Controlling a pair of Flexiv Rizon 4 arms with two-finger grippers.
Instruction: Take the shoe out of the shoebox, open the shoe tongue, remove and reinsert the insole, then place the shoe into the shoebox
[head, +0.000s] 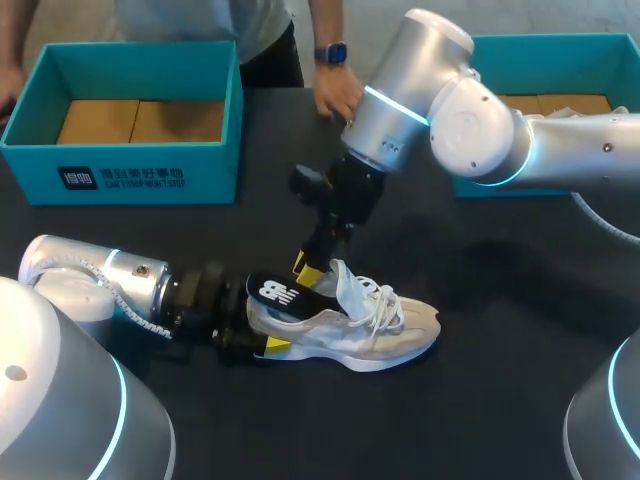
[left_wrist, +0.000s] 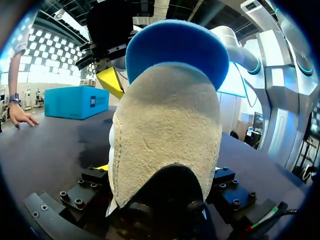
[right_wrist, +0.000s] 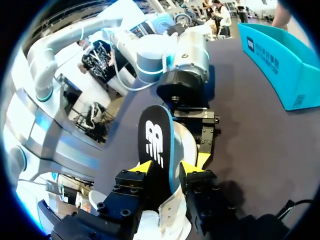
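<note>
My left gripper (head: 252, 335) clamps the shoe (head: 372, 326) at its heel from 2 sides, anchoring it so my right gripper (right_wrist: 165, 172), part open around the protruding insole (head: 283, 291), can work it.

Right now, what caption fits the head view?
Left gripper clamps the heel of the beige suede sneaker on the black table; right gripper is part open around its black insole.

The shoe (left_wrist: 167, 150) fills the left wrist view, hiding its own toe and most of the left gripper (left_wrist: 160, 170); part of the insole (head: 283, 291) lies unseen inside it
</note>
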